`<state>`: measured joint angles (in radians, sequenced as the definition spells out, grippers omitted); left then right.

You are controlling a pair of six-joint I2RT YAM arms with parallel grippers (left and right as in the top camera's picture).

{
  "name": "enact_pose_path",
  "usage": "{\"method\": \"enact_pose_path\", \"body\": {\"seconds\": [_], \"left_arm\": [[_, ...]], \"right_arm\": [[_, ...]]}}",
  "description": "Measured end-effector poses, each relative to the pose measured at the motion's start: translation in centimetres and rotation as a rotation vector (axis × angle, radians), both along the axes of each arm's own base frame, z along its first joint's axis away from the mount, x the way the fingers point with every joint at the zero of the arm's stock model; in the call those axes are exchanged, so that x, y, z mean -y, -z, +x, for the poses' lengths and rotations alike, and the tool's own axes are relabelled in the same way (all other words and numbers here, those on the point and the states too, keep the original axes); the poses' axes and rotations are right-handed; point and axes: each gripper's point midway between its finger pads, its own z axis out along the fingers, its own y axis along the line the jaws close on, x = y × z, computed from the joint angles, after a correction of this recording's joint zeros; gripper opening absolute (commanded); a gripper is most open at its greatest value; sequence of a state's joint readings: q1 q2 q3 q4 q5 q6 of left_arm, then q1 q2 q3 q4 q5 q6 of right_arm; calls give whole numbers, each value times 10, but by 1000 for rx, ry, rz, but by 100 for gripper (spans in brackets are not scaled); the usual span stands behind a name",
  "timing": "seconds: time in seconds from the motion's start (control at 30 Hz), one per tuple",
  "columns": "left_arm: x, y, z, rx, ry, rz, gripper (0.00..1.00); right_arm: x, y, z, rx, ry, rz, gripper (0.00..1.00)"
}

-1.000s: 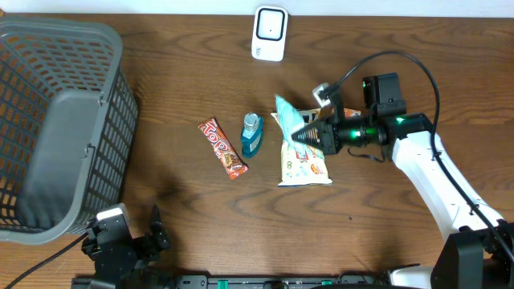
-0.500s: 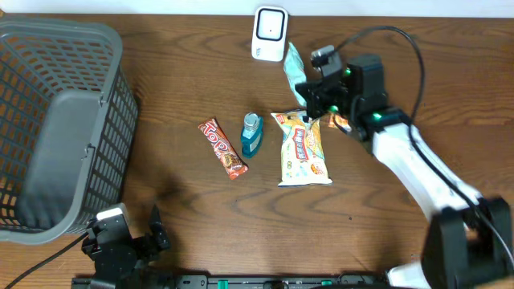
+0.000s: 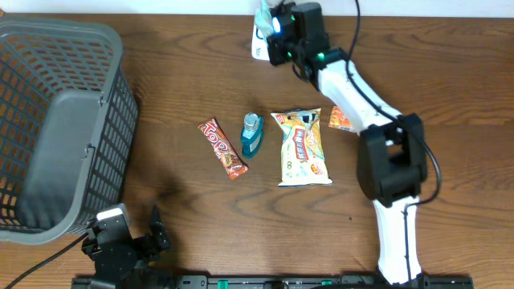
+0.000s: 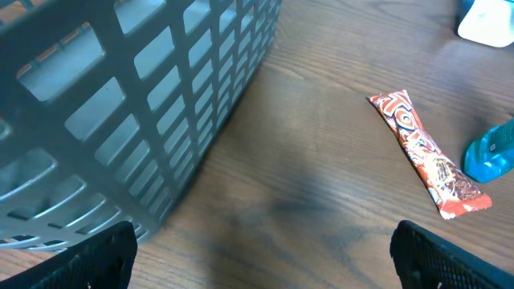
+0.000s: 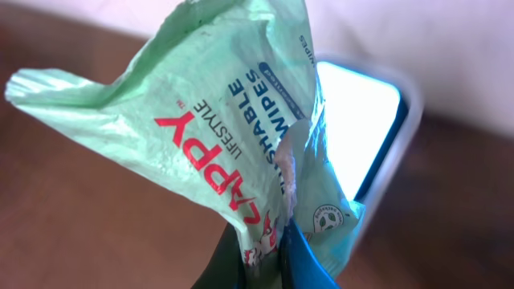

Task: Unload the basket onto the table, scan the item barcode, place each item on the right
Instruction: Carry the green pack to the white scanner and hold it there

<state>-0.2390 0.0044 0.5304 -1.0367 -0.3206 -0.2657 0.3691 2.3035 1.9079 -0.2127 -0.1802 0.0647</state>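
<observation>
A mint-green wipes packet point(image 5: 233, 120) fills the right wrist view, pinched at its lower edge by my right gripper point(image 5: 269, 257), which is shut on it. Just behind the packet stands the white scanner point(image 5: 365, 120) with its bright window facing the packet. In the overhead view the right gripper point(image 3: 279, 26) is at the back centre of the table, holding the packet point(image 3: 263, 14) over the scanner point(image 3: 259, 46), which it partly hides. My left gripper point(image 4: 261, 261) hovers open well above the wood near the front left, with nothing between its fingers point(image 4: 88, 261).
A grey mesh basket point(image 3: 56, 128) takes up the left side. In the middle lie a red chocolate bar point(image 3: 222, 148), a teal bottle point(image 3: 252, 134), a yellow snack bag point(image 3: 303, 148) and a small orange packet point(image 3: 340, 119).
The right arm has carried the wipes packet from above the snack bag back and left to the scanner. The left arm has not moved.
</observation>
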Motion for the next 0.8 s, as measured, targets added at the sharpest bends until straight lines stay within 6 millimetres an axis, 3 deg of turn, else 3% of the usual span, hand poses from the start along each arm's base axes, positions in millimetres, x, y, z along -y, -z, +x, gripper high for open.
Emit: {"method": "enact_pose_path", "body": {"seconds": [0.17,0.33,0.63,0.8], "left_arm": [[0,0,0,1,0,0,98],[0,0,0,0,0,0,98],[0,0,0,0,0,0,98],[0,0,0,0,0,0,98]], "right_arm": [[-11,-2,28,71,25,-24,1],[-7,28,38,57,64,-69,1],[1,30,33,5,95,-123,1],[20,27,13,-87,129,-199,1]]}}
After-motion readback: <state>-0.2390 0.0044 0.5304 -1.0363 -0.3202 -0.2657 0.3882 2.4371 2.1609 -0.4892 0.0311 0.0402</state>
